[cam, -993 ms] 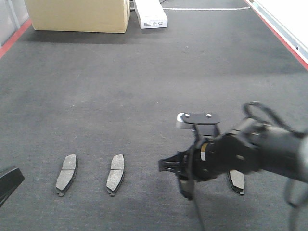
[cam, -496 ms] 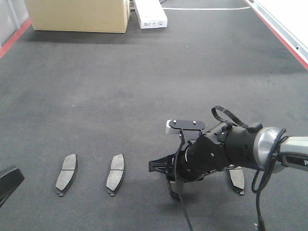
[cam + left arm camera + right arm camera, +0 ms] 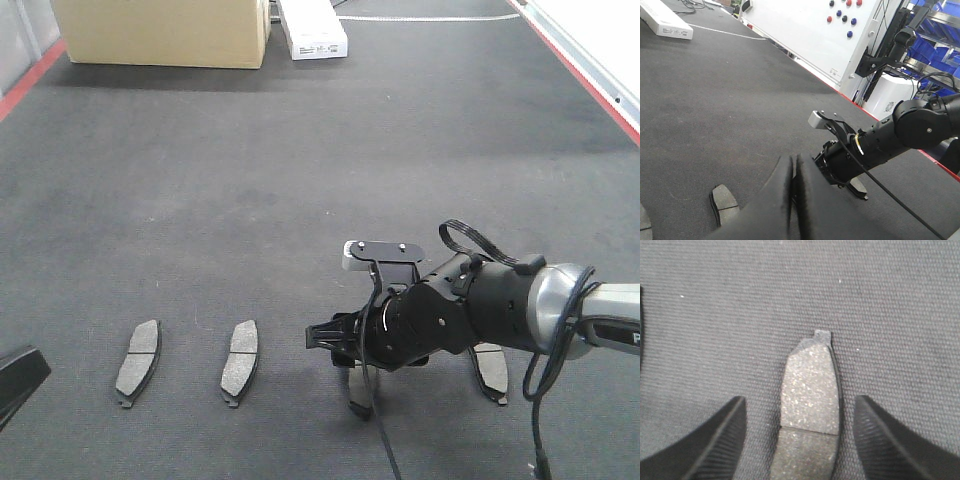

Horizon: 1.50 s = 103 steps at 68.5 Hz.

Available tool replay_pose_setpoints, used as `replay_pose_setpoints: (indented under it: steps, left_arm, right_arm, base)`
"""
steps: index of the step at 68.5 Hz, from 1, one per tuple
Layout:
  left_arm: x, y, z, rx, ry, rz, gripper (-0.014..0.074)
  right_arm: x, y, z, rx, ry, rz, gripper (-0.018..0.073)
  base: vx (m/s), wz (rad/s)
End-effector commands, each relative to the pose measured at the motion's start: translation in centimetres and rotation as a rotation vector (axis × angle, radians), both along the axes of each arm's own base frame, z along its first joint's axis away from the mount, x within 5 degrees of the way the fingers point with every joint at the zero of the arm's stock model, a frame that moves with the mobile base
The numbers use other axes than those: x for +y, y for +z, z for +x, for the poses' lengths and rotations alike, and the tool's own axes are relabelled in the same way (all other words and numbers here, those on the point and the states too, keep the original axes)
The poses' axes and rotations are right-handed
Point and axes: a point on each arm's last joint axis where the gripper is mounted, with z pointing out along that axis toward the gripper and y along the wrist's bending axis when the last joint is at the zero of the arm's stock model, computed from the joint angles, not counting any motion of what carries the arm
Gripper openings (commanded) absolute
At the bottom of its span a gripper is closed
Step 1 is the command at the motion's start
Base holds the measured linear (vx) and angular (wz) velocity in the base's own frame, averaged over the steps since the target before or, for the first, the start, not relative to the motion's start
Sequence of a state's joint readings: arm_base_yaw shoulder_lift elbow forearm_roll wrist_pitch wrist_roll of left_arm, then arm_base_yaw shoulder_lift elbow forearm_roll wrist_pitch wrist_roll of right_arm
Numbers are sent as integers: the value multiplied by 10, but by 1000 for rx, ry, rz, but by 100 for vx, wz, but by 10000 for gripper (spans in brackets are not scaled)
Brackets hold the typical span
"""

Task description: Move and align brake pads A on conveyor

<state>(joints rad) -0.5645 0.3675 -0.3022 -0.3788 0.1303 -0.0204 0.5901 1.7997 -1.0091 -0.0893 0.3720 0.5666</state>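
The conveyor (image 3: 300,180) is a wide charcoal belt. Two brake pads A lie side by side at the near left (image 3: 138,362) (image 3: 240,361). Another lies at the near right (image 3: 491,368), partly behind my right arm. My right gripper (image 3: 340,368) hangs low over one more pad. In the right wrist view it (image 3: 800,400) is open, its fingers either side of that pad (image 3: 810,400) and apart from it. My left gripper (image 3: 792,165) is shut with nothing in it, above the belt near a pad (image 3: 725,202).
A cardboard box (image 3: 160,30) and a white box (image 3: 312,28) stand at the belt's far end. A red stripe (image 3: 590,75) runs along the right edge. A white panel with coloured buttons (image 3: 810,30) stands beyond it.
My right arm has shifted left and come down, and its open fingers now straddle the pad. That pad has moved left with the arm and been set down; the other pads and the left gripper have not moved.
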Motion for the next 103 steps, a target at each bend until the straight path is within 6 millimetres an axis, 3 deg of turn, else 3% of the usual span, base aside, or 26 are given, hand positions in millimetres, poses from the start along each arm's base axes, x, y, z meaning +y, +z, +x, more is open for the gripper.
replay_pose_setpoints:
  steps: [1,16,37,46,72,85,103]
  left_arm:
    - [1,15,1,-70,19,-48,-8]
    - [1,15,1,-70,19,-48,-8]
    - [1,15,1,-70,19,-48,-8]
    - [1,15,1,-70,19,-48,-8]
    - [1,15,1,-70,19,-48,-8]
    - [1,15,1,-70,19,-48,-8]
    - [1,15,1,-70,19,-48,-8]
  right_arm:
    - [-1,34,2,-106,16,46,470]
    - [-26,68,-28,-223,18,51,406]
    - [-114,107,-69,-376,-188,-87,106]
    - [-133,122,-99,-468,-186,-98,-16]
    - [-167,119,-189,-793,-83,1,-8]
    - [-175,128,-206,-898,-96,50,-8]
    - [-175,128,-207,-902,-98,53,-8]
  base:
    - [0,0]
    - [0,0]
    - [0,0]
    - [0,0]
    - [0,0]
    - [0,0]
    - [0,0]
